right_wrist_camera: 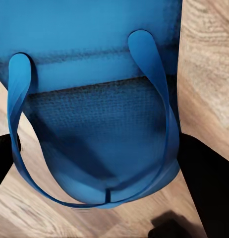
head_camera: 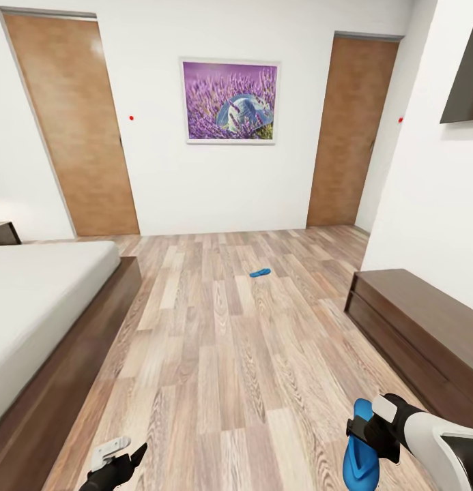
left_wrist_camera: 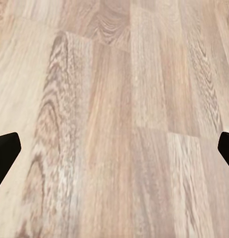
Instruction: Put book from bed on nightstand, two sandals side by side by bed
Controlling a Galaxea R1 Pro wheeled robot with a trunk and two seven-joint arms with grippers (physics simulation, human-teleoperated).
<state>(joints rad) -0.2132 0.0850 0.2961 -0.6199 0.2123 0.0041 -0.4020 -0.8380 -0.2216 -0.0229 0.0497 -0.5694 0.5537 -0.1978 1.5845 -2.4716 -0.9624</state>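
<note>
Sandal carried above the bedroom floor, its twin lying apart.

Right tool (head_camera: 362,433) clamps one blue sandal (head_camera: 360,450) low over the floor (head_camera: 229,354); the other sandal (head_camera: 259,273) lies well away, between bed (head_camera: 38,300) and cabinet (head_camera: 413,320). Left tool (head_camera: 120,455) is spread wide and holds nothing.

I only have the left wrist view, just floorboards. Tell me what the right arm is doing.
Observer: The right gripper is shut on a blue sandal, held above the floor.
Operator: Give me the other sandal.
Observer: The second sandal lies on the floor ahead, mid-room, toward the far wall.
Operator: Place the bed for me.
Observer: The bed runs along the robot's left side; a low dark cabinet stands on the right.
Operator: Report my left gripper.
Observer: The left gripper is open and holds nothing, low beside the bed frame.
</note>
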